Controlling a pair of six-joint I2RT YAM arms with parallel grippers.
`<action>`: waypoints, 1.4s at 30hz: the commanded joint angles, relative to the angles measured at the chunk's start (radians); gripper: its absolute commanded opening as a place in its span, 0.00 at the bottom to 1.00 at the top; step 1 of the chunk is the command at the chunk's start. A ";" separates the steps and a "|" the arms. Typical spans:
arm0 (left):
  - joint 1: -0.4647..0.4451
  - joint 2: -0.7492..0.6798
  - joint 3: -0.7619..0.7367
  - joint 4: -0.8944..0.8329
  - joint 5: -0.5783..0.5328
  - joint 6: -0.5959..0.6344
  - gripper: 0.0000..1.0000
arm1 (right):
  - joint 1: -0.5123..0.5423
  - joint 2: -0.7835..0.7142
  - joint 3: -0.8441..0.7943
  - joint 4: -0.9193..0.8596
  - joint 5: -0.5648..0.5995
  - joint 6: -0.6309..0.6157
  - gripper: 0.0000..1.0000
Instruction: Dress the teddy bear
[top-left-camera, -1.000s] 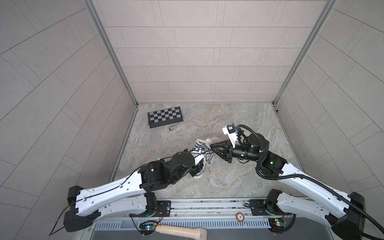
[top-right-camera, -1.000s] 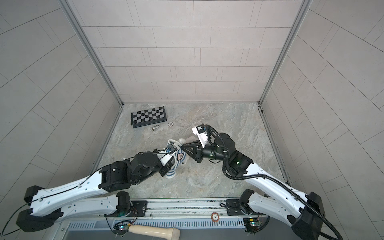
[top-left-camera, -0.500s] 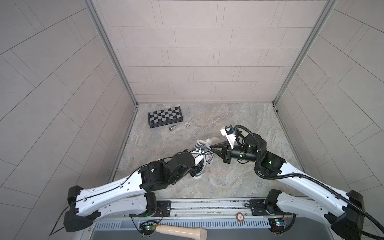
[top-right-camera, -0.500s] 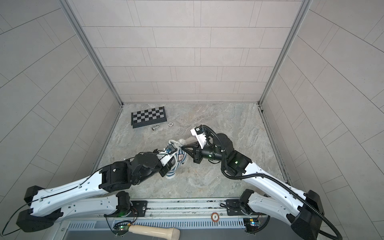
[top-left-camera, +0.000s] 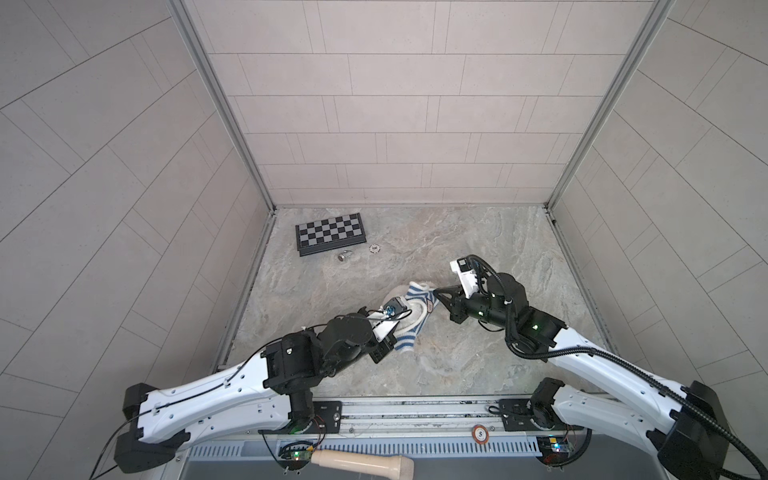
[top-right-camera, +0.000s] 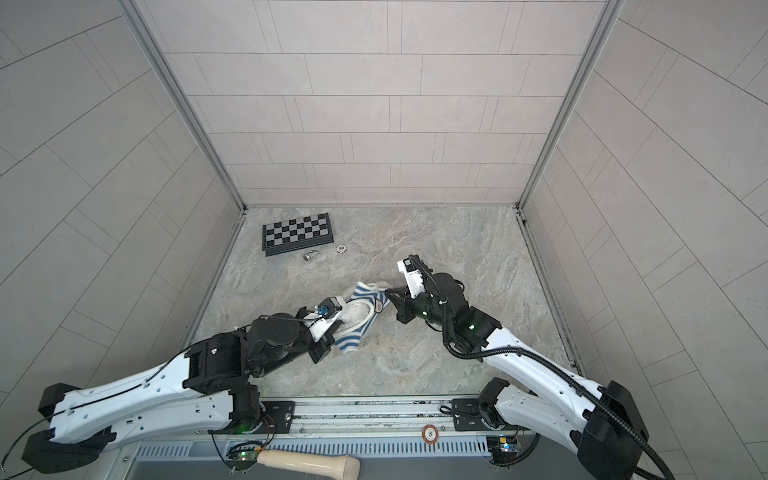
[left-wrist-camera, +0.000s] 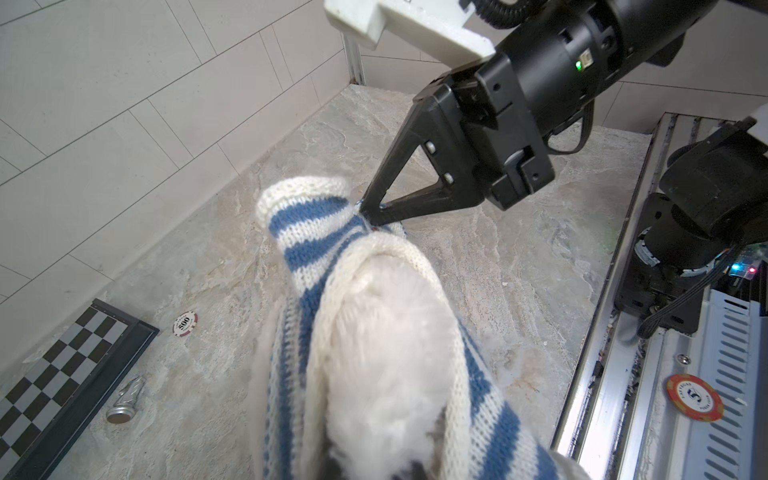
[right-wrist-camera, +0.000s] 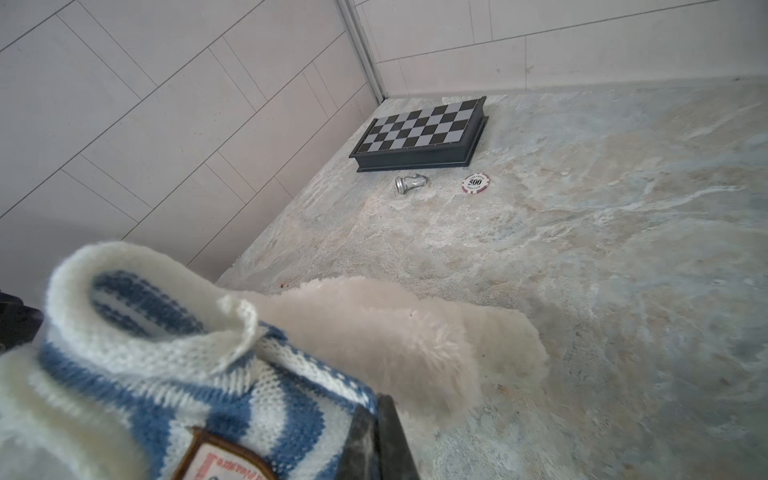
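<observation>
Nearest the base, the left gripper (top-left-camera: 385, 350) is pressed together at the lower hem of the striped sweater (top-left-camera: 406, 343), though what it holds is hidden. The teddy bear (left-wrist-camera: 386, 345) is at the middle of the marble table (top-left-camera: 478, 249), partly inside that sweater. The right gripper (left-wrist-camera: 369, 208) pinches the knit beside a sleeve. Farther off lie a silver chess piece (top-left-camera: 343, 256), a poker chip (top-left-camera: 375, 248) and a folded chessboard (top-left-camera: 330, 232).

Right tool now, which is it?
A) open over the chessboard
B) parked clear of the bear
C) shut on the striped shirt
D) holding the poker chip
C: in the left wrist view the right tool has its tips closed, pinching the shirt knit by the sleeve.
</observation>
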 joint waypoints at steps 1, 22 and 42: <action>-0.005 -0.032 -0.009 0.123 0.000 -0.060 0.00 | 0.043 0.027 0.041 -0.037 0.040 -0.078 0.00; -0.005 -0.162 -0.023 0.326 -0.152 -0.408 0.00 | 0.136 -0.436 -0.118 0.182 -0.153 -0.197 0.43; -0.005 -0.064 -0.076 0.682 -0.150 -0.699 0.00 | 0.259 -0.233 -0.167 0.545 -0.062 -0.203 0.35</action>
